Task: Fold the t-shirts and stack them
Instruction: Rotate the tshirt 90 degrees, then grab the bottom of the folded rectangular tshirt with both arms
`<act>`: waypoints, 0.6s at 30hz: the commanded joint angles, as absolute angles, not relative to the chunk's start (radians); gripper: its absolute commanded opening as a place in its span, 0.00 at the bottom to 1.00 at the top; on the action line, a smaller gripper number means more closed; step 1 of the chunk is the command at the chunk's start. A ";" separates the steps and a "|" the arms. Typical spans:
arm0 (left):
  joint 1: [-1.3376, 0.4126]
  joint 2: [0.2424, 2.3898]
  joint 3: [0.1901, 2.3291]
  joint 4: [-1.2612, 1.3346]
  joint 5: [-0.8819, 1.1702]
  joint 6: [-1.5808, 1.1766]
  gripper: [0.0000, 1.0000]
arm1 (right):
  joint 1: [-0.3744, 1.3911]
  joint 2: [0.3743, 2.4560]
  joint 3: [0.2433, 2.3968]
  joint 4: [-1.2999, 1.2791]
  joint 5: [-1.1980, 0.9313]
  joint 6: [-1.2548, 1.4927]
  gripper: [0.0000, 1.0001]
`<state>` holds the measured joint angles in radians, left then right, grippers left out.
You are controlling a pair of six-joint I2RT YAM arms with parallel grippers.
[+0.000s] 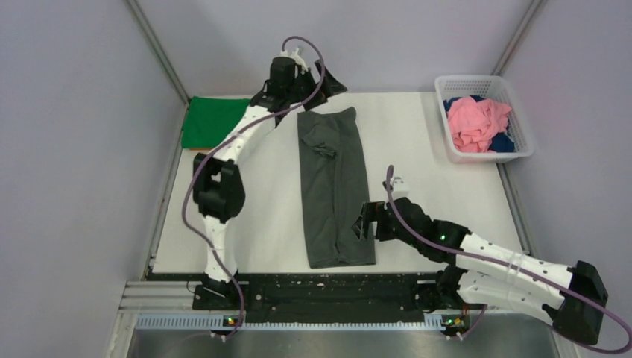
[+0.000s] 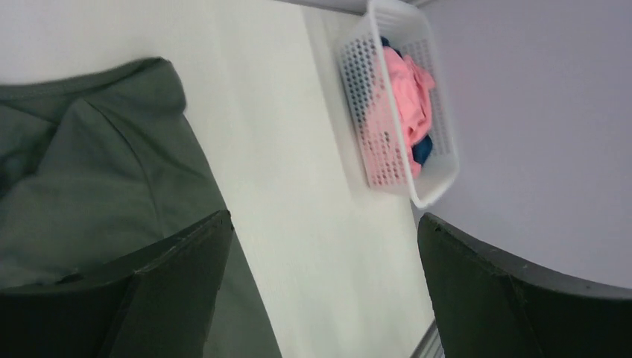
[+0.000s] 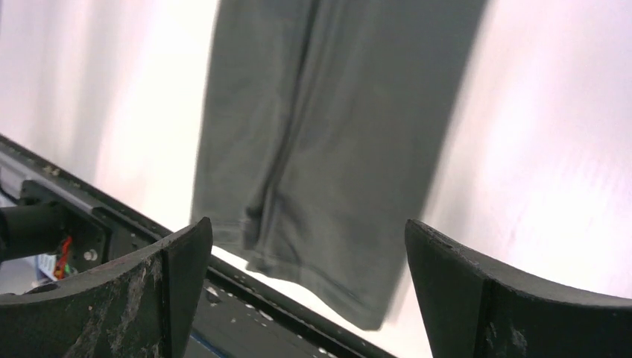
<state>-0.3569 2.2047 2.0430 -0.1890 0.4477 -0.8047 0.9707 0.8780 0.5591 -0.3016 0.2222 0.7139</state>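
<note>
— Where is the dark grey t-shirt [image 1: 335, 186]?
— In the middle of the counter [image 1: 425, 171], folded into a long strip running from 12 to 6 o'clock.
— And the other shirts?
— The green t-shirt [image 1: 212, 121] lies as a neat rectangle at 10 o'clock. The pink t-shirt [image 1: 477, 123] is heaped in the white basket [image 1: 488, 155] at 2 o'clock, over the dark blue t-shirt [image 1: 505, 142].
— The hands?
— The left hand [image 1: 324, 88] is at the strip's 12 o'clock end, fingers spread wide, holding nothing. The right hand [image 1: 363, 222] is just beside its 4 o'clock edge, also spread and empty.
</note>
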 commanded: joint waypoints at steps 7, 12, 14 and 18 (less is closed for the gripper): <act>-0.597 1.451 1.080 -0.183 0.221 -0.698 0.99 | 0.949 0.792 0.432 -0.399 0.177 0.856 0.98; -0.651 1.194 0.720 -0.207 0.261 -0.809 0.99 | 0.944 0.807 0.390 -0.401 0.085 0.881 0.94; -0.687 1.110 0.648 -0.248 0.238 -0.831 0.99 | 0.944 0.814 0.375 -0.393 0.051 0.887 0.92; -0.773 1.006 0.532 -0.298 0.195 -0.927 0.95 | 0.943 0.830 0.343 -0.350 0.015 0.904 0.89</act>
<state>-0.7052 1.1225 0.5888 -0.3260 0.2310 -0.8234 0.9520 0.8169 0.3649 -0.4023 0.0784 0.8715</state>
